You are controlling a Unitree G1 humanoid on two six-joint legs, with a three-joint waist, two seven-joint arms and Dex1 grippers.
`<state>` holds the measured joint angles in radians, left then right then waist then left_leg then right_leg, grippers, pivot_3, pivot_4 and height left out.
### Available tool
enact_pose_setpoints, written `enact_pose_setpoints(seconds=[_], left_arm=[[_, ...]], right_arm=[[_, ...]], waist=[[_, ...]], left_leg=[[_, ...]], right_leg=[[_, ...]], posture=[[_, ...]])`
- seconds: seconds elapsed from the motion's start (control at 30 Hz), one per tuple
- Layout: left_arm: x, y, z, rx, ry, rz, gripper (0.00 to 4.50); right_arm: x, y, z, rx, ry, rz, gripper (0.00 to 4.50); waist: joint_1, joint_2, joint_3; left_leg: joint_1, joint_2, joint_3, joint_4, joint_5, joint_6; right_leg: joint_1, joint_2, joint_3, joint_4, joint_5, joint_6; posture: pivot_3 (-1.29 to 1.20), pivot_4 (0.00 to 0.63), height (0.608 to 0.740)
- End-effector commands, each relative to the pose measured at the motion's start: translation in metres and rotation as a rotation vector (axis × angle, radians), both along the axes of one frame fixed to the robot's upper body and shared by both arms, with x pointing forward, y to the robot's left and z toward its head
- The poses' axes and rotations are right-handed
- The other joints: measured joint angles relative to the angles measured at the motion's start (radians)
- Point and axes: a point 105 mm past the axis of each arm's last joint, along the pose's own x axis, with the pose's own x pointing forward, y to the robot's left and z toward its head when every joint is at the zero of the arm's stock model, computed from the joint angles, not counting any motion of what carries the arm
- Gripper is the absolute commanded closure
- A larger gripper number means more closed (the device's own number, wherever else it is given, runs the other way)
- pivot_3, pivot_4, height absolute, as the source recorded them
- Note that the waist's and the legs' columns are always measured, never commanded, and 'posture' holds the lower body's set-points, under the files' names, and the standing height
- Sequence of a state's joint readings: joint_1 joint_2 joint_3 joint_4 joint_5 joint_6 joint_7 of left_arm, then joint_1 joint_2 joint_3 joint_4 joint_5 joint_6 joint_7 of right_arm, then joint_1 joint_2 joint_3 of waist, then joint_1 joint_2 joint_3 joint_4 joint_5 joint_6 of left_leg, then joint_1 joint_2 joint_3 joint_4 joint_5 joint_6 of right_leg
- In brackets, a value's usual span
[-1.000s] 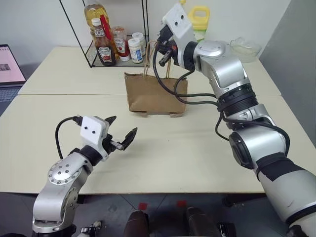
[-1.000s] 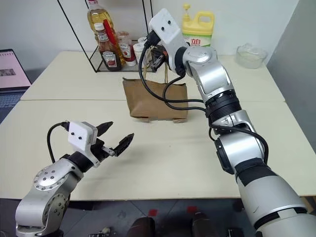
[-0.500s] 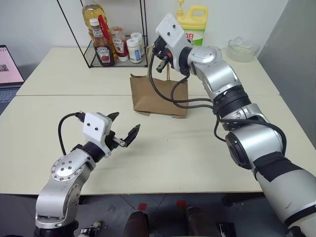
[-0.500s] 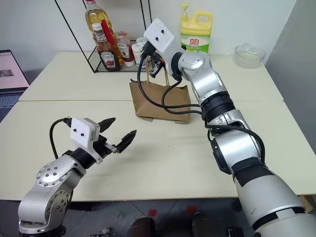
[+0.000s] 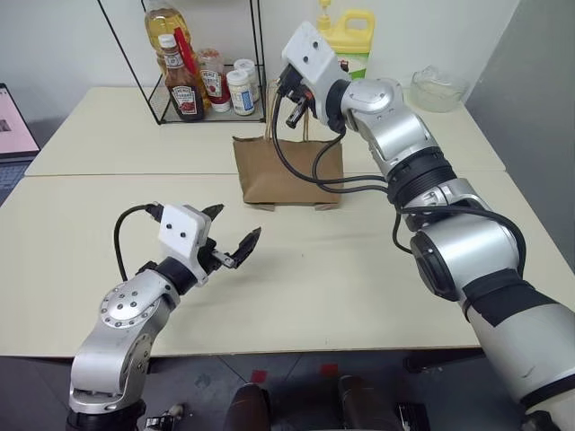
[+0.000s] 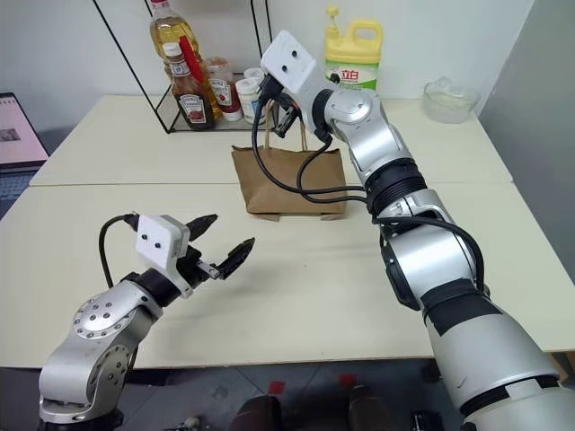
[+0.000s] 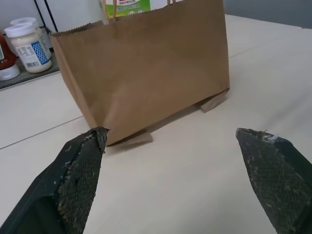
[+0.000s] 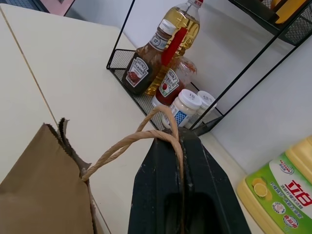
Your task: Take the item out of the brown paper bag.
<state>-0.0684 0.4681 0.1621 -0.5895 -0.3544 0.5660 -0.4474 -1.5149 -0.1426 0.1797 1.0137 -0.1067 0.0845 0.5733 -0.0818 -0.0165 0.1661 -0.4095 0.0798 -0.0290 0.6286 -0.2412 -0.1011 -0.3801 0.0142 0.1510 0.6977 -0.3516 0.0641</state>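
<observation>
The brown paper bag (image 5: 287,171) stands upright on the table, at its middle seam. My right gripper (image 5: 293,106) reaches in level above the bag's mouth, shut on the two tan looped handles (image 8: 146,134). The black fingers (image 8: 168,185) are pressed together around the loops. My left gripper (image 5: 232,235) hovers open over the near table, in front of the bag and to its left, pointing at the bag (image 7: 146,68) with nothing between its fingertips (image 7: 85,161). The item is hidden; the inside of the bag cannot be seen.
Behind the bag, a black wire rack (image 5: 202,108) holds ketchup bottles, a tall oil bottle and white jars. A yellow detergent jug (image 5: 352,34) stands behind my right wrist, and a glass bowl (image 5: 438,88) sits at the back right. A laptop (image 5: 13,121) lies at the left edge.
My right wrist has rolled a little while staying shut on the handles. The bag stays in much the same spot. My left gripper has drifted a little to the right, still open.
</observation>
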Motion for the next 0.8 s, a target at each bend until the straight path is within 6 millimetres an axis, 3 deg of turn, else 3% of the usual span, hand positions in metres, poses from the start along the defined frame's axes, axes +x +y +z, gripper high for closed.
enact_pose_setpoints(seconds=[0.03,0.23,0.33,0.47,0.6,0.8], left_arm=[[-0.001,-0.003,0.01,0.01,-0.045,-0.011,0.0],[-0.002,-0.005,0.008,0.017,-0.043,-0.018,0.0],[0.0,-0.011,0.006,0.018,-0.043,-0.023,0.0],[0.002,-0.022,0.005,0.019,-0.046,-0.028,0.0],[0.001,-0.021,0.012,0.019,-0.067,-0.029,0.0],[0.011,-0.015,0.032,0.033,-0.109,-0.042,0.0]], right_arm=[[-0.011,0.009,0.031,0.007,-0.1,0.037,4.47],[-0.009,0.009,0.018,-0.02,-0.062,0.046,4.47],[-0.009,0.007,0.014,-0.029,-0.053,0.049,3.85],[-0.011,0.005,0.011,-0.036,-0.038,0.067,2.47],[-0.024,-0.015,0.004,-0.065,-0.016,0.121,1.11],[-0.075,-0.062,-0.018,0.039,0.133,0.147,1.11]], waist=[[-0.001,0.0,0.0],[-0.001,0.0,0.0],[-0.001,0.0,0.0],[-0.001,0.0,0.0],[0.001,0.0,0.0],[0.019,0.0,0.0]], left_leg=[[0.0,0.0,0.0,0.0,0.0,0.0],[0.0,0.0,0.0,0.0,0.0,0.0],[0.0,0.0,0.0,0.0,0.0,0.0],[0.0,0.0,0.0,0.0,0.0,0.0],[0.0,0.0,-0.001,0.001,0.0,0.0],[-0.001,0.0,-0.006,0.001,0.0,0.0]], right_leg=[[0.0,0.0,0.0,0.0,0.0,0.0],[0.0,0.0,0.0,0.0,0.0,0.0],[0.0,0.0,0.0,0.0,0.0,0.0],[0.0,0.0,0.0,0.0,0.0,0.0],[0.001,0.0,-0.001,0.0,0.0,0.0],[0.003,0.0,-0.006,0.0,0.0,0.0]], posture=[[0.0,0.15,0.74],[0.0,0.15,0.74],[0.0,0.15,0.74],[0.0,0.15,0.74],[0.0,0.15,0.74],[0.0,0.15,0.74]])
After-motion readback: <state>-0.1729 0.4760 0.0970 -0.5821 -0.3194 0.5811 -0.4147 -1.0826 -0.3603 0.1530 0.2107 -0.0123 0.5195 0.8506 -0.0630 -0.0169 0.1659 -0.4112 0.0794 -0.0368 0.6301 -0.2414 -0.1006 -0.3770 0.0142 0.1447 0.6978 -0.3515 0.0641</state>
